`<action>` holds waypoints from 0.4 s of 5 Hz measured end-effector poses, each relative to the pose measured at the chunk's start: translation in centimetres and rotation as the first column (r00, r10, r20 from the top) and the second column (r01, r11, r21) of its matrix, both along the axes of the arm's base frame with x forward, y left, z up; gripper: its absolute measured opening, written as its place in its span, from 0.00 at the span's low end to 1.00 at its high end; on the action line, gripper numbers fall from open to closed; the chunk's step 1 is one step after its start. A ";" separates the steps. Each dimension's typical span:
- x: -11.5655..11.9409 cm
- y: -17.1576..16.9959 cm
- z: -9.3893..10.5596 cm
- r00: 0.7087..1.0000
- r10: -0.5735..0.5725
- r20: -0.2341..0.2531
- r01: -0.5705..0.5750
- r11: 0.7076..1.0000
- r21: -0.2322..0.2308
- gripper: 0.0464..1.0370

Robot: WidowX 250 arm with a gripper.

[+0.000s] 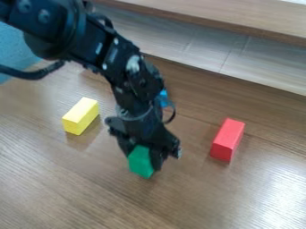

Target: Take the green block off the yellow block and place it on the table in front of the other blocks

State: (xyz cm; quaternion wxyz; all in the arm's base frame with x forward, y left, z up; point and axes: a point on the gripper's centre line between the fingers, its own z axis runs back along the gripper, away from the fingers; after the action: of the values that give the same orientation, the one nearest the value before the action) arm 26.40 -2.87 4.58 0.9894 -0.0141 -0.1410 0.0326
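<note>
The black gripper [143, 156] hangs over the middle of the wooden table, its fingers on either side of a green block [141, 162] and shut on it. The upper part of the green block is hidden between the fingers; whether its lower end touches the table, I cannot tell. To the left of the gripper lies a yellow block [81, 116]. A red block [227, 139] lies to the right, apart from the gripper. Behind the arm a bit of a blue thing [163, 98] shows, mostly hidden.
The brown wood-grain table [71, 188] runs across the view. Along the back, a pale tiled strip [203, 51] stands below a wooden ledge [239, 17]. A light blue surface [15, 49] is at the upper left, with the arm's black cable in front of it.
</note>
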 end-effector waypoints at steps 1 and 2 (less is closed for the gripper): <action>-0.1 0.3 -1.2 0.999 0.009 -0.034 -0.009 1.000 0.004 0.55; 0.0 0.5 -1.7 0.999 0.014 -0.043 -0.014 1.000 0.006 0.60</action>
State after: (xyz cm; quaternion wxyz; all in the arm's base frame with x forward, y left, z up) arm 26.35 -2.37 2.92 0.9919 -0.0094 -0.1200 0.0394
